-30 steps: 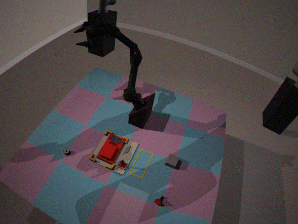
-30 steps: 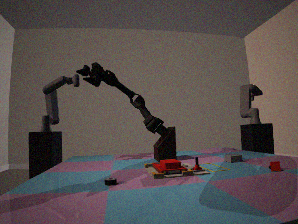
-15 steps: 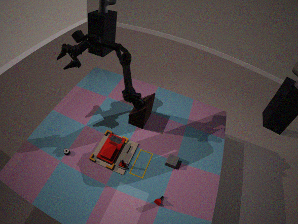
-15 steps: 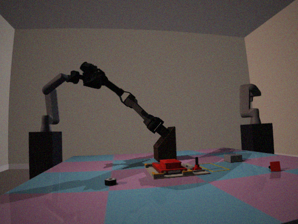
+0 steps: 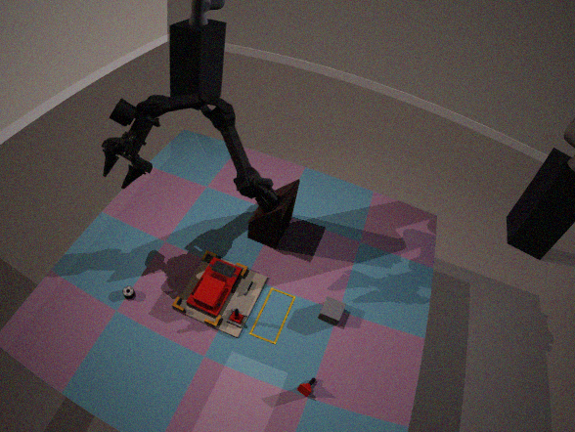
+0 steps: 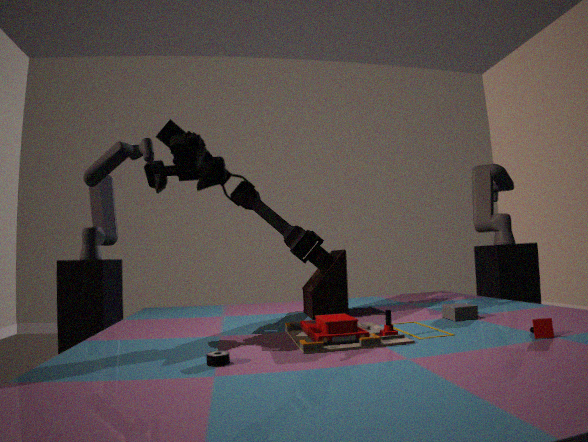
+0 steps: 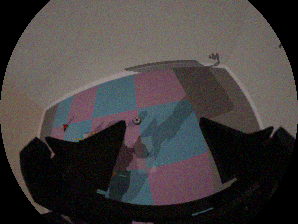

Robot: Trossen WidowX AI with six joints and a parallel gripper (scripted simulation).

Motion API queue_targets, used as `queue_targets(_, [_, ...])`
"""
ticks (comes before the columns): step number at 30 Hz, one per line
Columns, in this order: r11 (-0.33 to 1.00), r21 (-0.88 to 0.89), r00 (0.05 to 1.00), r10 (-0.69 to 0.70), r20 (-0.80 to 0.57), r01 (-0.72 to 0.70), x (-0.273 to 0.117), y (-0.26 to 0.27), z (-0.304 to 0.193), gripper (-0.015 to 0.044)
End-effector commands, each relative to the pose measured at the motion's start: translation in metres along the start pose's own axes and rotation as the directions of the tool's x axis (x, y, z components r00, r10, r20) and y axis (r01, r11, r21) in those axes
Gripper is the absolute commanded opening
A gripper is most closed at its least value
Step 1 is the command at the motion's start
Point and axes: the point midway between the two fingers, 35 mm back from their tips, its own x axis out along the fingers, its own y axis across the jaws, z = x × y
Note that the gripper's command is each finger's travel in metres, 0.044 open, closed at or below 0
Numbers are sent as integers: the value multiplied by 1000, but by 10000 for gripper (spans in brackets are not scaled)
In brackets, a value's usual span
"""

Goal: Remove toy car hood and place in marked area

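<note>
The red toy car sits on a pale board with orange corner pieces. A raised red block on it, apparently the hood, is in place at the end away from the dark panel. The marked area, a yellow outline, lies on the table beside the board; nothing stands inside it. My gripper is open and empty, high above the table and off to the left of the car in the top and exterior views. In the wrist view the left finger hides most of the car.
A small red piece with a black peg stands on the board. A grey block lies beyond the outline. Another red piece and a black-and-white wheel lie on the table.
</note>
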Motion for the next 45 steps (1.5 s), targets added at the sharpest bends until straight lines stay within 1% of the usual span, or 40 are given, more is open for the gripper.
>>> queue_targets(1, [996, 8, 989, 91, -120, -91, 44, 48, -9, 440])
queue_targets(5, [987, 22, 961, 158, -229, -157, 77, 95, -20, 440])
queue_targets(9, [976, 7, 912, 207, -356, -218, 105, 146, -39, 440])
queue_targets(15, [968, -1, 841, 218, -495, -252, 127, 202, -67, 440])
queue_targets(20, [976, -9, 758, 164, -631, -219, 139, 260, -107, 440])
queue_targets(27, [986, -99, 655, 14, -755, -136, 140, 326, -166, 440])
queue_targets(29, [986, -112, 647, -4, -762, -127, 140, 331, -172, 440])
queue_targets(45, [986, -112, 647, -3, -762, -127, 145, 332, -177, 440])
